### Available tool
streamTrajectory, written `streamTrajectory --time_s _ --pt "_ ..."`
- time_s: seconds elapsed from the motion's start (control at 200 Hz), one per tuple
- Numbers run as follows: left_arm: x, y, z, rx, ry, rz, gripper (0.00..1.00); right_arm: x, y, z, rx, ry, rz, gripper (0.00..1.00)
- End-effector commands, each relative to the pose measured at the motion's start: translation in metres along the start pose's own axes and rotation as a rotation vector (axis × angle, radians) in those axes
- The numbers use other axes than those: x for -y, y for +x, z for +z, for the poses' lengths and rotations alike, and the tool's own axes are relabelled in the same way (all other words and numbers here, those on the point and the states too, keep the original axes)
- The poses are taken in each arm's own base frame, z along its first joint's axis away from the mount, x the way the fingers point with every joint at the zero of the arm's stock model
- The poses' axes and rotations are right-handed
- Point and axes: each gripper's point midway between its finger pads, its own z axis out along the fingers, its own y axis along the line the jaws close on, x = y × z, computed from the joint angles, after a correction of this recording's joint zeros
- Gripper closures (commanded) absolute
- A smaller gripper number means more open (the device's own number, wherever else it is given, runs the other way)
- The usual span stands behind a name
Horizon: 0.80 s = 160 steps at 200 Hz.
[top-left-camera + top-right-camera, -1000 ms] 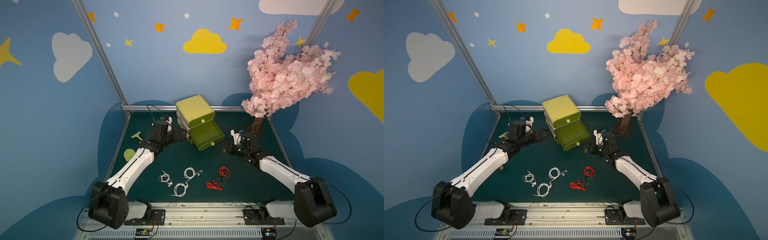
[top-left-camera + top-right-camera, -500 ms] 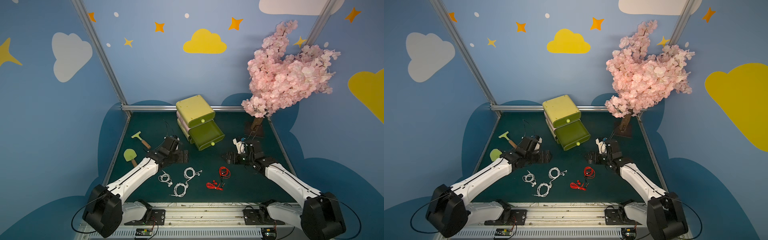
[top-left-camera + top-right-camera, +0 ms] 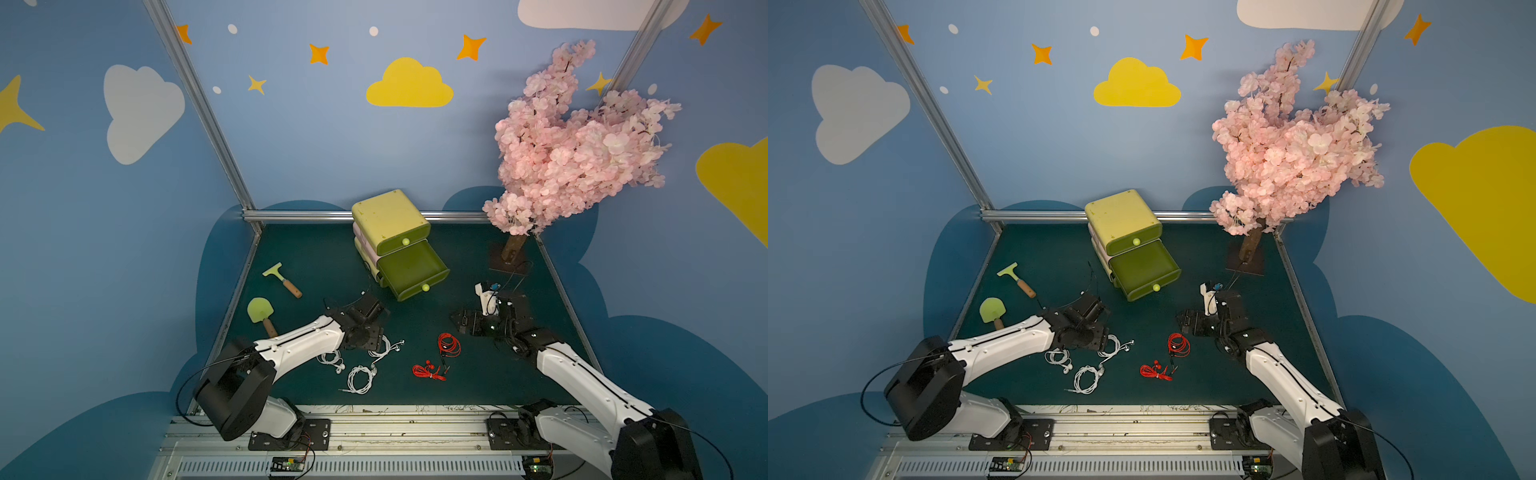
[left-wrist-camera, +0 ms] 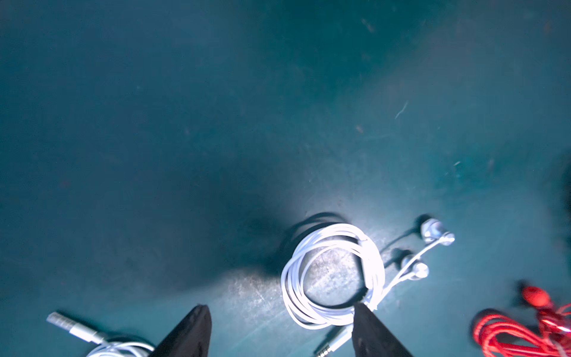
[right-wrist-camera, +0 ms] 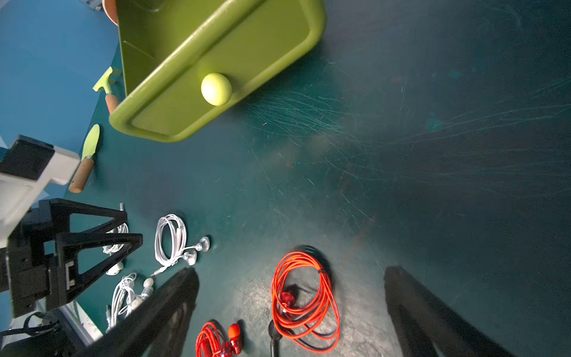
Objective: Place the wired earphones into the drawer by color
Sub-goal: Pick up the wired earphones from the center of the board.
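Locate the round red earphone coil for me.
In both top views the round red coil lies right of centre on the mat, at the tips of the open right gripper, the other red bundle beside it toward the rail.

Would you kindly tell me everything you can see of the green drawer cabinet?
The drawer cabinet is a small rounded box, seemingly plastic, with a yellow-green top and pale pinkish side bands. Two olive-green drawers show, each with a round pale knob. The upper drawer is shut. The lower drawer is pulled out, and its inside looks empty. The cabinet stands upright on the dark green table near the back rail, turned at an angle. Nothing else touches it.
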Motion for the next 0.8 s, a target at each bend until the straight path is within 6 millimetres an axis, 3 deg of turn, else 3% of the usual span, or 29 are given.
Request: streamTrajectory --time_s 0.0,0.32,0.461,0.796 --pt "-0.001 -0.002 0.006 0.006 -0.033 -0.003 0.33 0.003 -0.014 -0.006 0.08 0.024 0.01 0.01" --pt "0.006 0.002 0.023 -0.021 -0.045 0.016 0.46 0.007 -0.013 -0.009 0.102 0.038 0.017 0.02" --pt "0.006 0.003 0.027 -0.027 -0.054 0.018 0.58 0.007 -0.014 -0.009 0.107 0.038 0.017 0.02" --pt "0.004 0.007 0.034 -0.048 -0.074 0.02 0.69 0.007 -0.013 -0.01 0.108 0.034 0.018 0.01"
